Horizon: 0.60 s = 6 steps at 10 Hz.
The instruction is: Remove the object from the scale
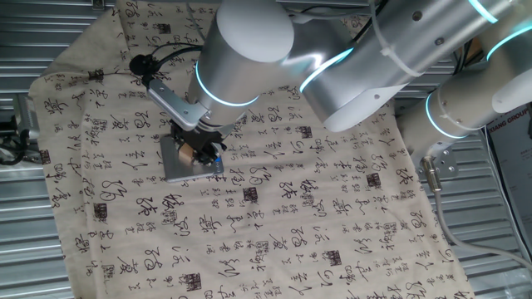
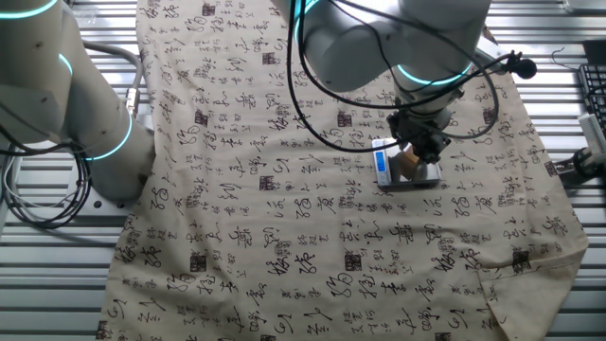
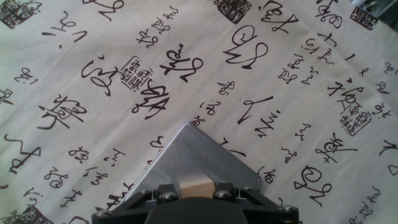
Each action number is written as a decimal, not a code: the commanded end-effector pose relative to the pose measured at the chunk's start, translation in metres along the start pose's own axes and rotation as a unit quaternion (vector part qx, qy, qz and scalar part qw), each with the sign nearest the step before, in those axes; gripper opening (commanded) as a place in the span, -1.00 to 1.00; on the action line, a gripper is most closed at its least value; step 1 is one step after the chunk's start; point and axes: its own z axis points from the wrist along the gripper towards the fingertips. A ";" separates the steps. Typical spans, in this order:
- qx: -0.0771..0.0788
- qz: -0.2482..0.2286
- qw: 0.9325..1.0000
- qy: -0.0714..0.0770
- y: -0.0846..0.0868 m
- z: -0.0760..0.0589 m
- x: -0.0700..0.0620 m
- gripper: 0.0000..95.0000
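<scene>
Over the grey scale (image 1: 179, 159) my claw (image 1: 202, 149) hung low, its fingers set on either side of the small tan cube (image 3: 196, 186). From the hand view the cube sat squarely between the finger bases, on the plate, near the plate's middle. Whether my fingers were already pressing it or merely flanking it I could not tell; no gap showed, yet no lift showed either, and the cube seemed to rest on the plate.

My worry was slip. I judged the cube small and smooth-sided, so an off-centre pinch could squirt it sideways or twist it as I rose. I also reckoned the scale light and loose on the cloth (image 2: 284, 218); a fingertip catching the plate's surface might drag the whole scale along, or tip it, and rumple the cloth beneath. Coming up at a slant would make both more likely.

As for room, the scale lay well inside the cloth, with its blue strip (image 2: 382, 163) on the side toward the cloth's centre in the other fixed view. Printed cloth spread wide and bare on that side and toward the near edge, offering plenty of flat bench to set the cube down. Cables and slatted metal lay beyond the cloth's borders, well apart from my work.
</scene>
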 end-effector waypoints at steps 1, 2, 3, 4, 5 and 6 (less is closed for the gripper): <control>-0.001 0.002 1.000 -0.001 0.000 -0.001 0.000 -0.20; -0.002 0.006 1.000 0.000 0.000 -0.001 0.000 -0.20; -0.002 0.008 1.000 -0.001 0.000 -0.001 0.000 -0.60; -0.002 0.014 1.000 -0.001 0.000 -0.001 0.000 -0.60; -0.002 0.020 1.000 -0.002 0.000 -0.001 0.000 -1.00; -0.003 0.023 1.000 -0.003 0.000 -0.001 0.000 -1.00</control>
